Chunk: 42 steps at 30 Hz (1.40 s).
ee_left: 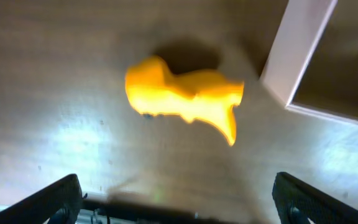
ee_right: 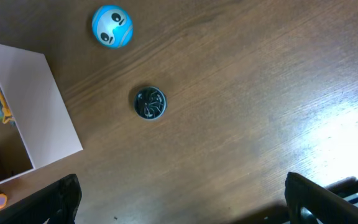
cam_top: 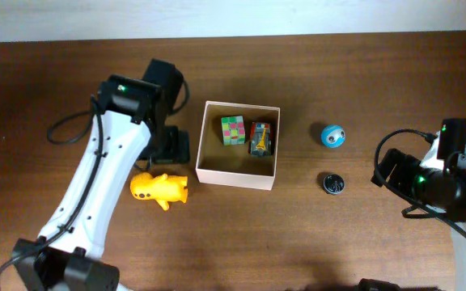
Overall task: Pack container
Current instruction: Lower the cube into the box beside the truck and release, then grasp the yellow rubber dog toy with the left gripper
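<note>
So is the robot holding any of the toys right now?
No, nothing is held. The left gripper is open above the yellow toy, not touching it. The right gripper is open too, nothing between its fingers.

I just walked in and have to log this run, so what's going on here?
Two arms are packing toys into the container. A colourful cube and a reddish toy already lie inside. The left gripper, open, hovers over the yellow toy beside the box. The right gripper is open and empty; the blue ball and dark disc lie outside.
</note>
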Each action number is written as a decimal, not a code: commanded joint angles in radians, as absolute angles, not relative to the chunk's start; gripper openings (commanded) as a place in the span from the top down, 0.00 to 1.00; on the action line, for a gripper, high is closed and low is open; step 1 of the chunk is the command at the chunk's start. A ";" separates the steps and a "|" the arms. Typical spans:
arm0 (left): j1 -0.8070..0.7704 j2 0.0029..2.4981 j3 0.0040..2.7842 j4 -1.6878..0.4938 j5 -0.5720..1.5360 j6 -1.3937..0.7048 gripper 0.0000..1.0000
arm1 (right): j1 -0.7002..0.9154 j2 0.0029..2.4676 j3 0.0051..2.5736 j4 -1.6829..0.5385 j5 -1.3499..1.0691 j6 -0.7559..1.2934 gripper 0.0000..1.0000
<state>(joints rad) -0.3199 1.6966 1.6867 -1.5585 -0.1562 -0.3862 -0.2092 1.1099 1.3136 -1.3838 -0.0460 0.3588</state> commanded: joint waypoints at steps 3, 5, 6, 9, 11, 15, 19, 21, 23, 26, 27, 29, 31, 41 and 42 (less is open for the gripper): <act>-0.334 1.690 1.422 -1.396 -0.074 -0.382 0.01 | -0.217 1.109 1.328 -1.385 -0.048 0.356 0.01; -0.331 1.690 1.318 -1.306 -0.064 -0.397 0.01 | -0.217 1.109 1.328 -1.389 -0.047 0.356 0.01; -0.331 1.690 1.272 -1.258 -0.064 -0.397 0.01 | -0.217 1.109 1.328 -1.389 -0.045 0.356 0.01; -0.331 1.690 1.153 -1.096 -0.079 -0.395 0.01 | -0.217 1.109 1.328 -1.388 -0.044 0.357 0.01; -0.331 1.690 1.090 -0.992 -0.078 -0.388 0.01 | -0.217 1.109 1.328 -1.385 -0.045 0.357 0.01; -0.331 1.690 0.995 -0.855 -0.078 -0.389 0.04 | -0.217 1.113 1.328 -1.383 -0.044 0.357 0.01; -0.331 1.690 0.947 -0.794 -0.112 -0.388 0.63 | -0.217 1.119 1.327 -1.385 -0.044 0.357 0.01; -0.331 1.681 0.950 -0.804 -0.118 -0.388 0.82 | -0.217 1.119 1.327 -1.385 -0.045 0.357 0.01; -0.331 1.662 0.961 -0.841 -0.117 -0.389 0.94 | -0.217 1.119 1.327 -1.385 -0.045 0.357 0.01; -0.331 1.608 1.001 -0.921 -0.120 -0.389 0.98 | -0.217 1.119 1.327 -1.385 -0.045 0.357 0.01; -0.331 1.583 1.023 -0.954 -0.120 -0.389 0.98 | -0.217 1.119 1.327 -1.385 -0.045 0.357 0.01; -0.332 1.527 1.082 -1.028 -0.119 -0.389 0.98 | -0.217 1.119 1.327 -1.385 -0.045 0.357 0.01; -0.334 1.462 1.171 -1.105 -0.110 -0.389 0.98 | -0.217 1.119 1.327 -1.385 -0.045 0.357 0.01; -0.488 1.308 1.394 -0.982 -0.072 -0.388 0.95 | -0.217 1.119 1.327 -1.385 -0.045 0.357 0.01; -0.501 1.319 1.393 -0.961 -0.074 -0.388 0.94 | -0.217 1.119 1.327 -1.385 -0.045 0.357 0.01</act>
<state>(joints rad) -0.4629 1.2846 1.4010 -0.9924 -0.0822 -0.3866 -0.2092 1.1175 1.3140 -1.3846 -0.0460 0.3584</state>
